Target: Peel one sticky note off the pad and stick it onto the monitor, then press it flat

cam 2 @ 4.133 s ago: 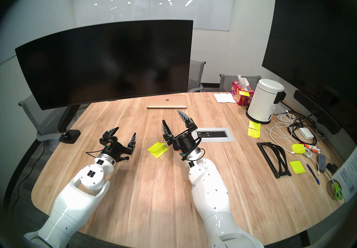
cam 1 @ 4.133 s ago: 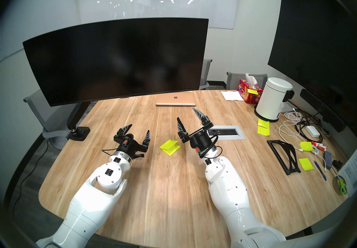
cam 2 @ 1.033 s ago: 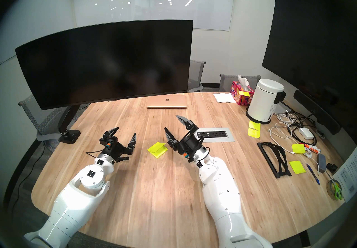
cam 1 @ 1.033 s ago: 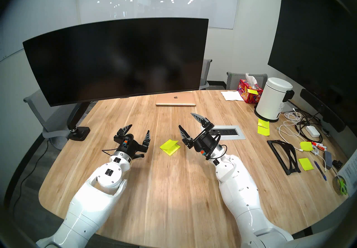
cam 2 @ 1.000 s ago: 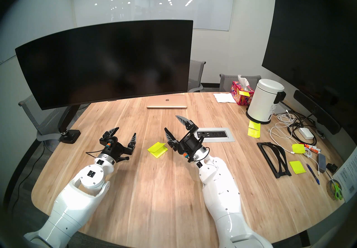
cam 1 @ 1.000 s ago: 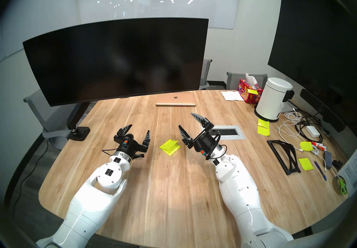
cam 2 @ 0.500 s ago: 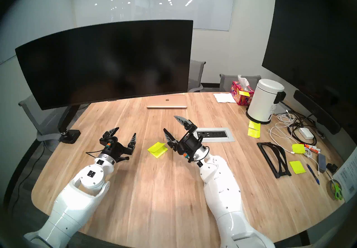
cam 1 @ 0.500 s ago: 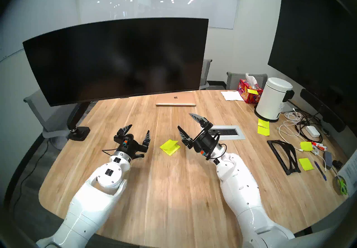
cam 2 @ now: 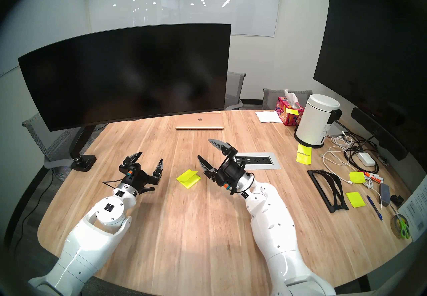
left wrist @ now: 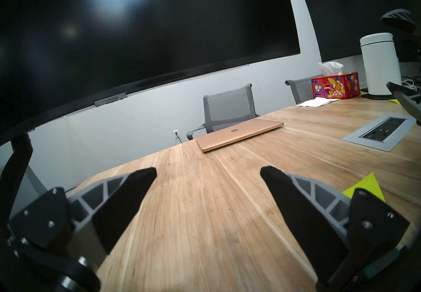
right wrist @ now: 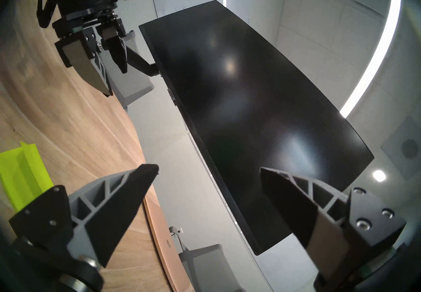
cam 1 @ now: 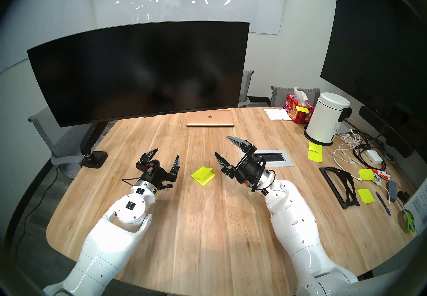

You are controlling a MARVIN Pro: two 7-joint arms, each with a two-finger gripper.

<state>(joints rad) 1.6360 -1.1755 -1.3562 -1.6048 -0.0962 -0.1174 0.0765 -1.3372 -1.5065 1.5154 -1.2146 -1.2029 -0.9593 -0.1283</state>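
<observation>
pad (cam 1: 203,176) lay centre frame, top sheet curled | left gripper (cam 1: 166,154) spread, empty | right gripper (cam 1: 221,146) spread, empty | monitor (cam 1: 138,71) upper left, bare

1. I am reading "SAMSUNG" in faint raised letters on the small tab under the bottom bezel of the monitor (left wrist: 68,34), seen from my left wrist.
2. I am making out "Kleenex" on the side of the floral red tissue box (left wrist: 335,86).
3. I am seeing an apple logo on the lid of the closed gold laptop (left wrist: 239,134).
</observation>
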